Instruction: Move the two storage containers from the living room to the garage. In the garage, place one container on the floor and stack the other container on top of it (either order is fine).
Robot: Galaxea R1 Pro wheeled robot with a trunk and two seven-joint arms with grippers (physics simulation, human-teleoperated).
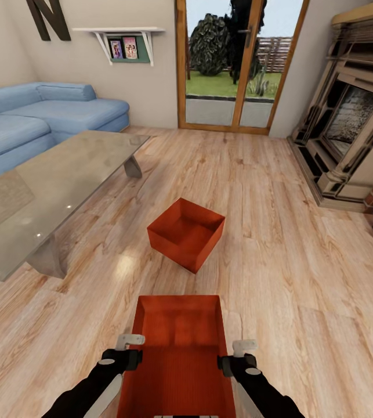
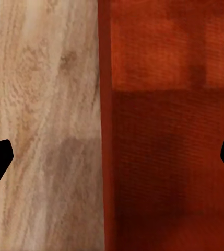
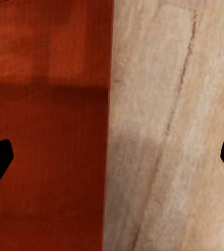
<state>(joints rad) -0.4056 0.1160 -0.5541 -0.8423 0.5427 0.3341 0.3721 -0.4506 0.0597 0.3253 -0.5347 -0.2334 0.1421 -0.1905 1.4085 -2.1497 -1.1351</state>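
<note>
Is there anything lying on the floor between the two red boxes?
No. In the head view, only bare wood plank floor separates the far storage container from the near storage container that sits between the grippers.

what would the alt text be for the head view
Two arms reach down to a near orange-red storage container, the left gripper and right gripper open astride its side walls. A second container sits ahead on the wood plank floor, beside a glass coffee table.
</note>
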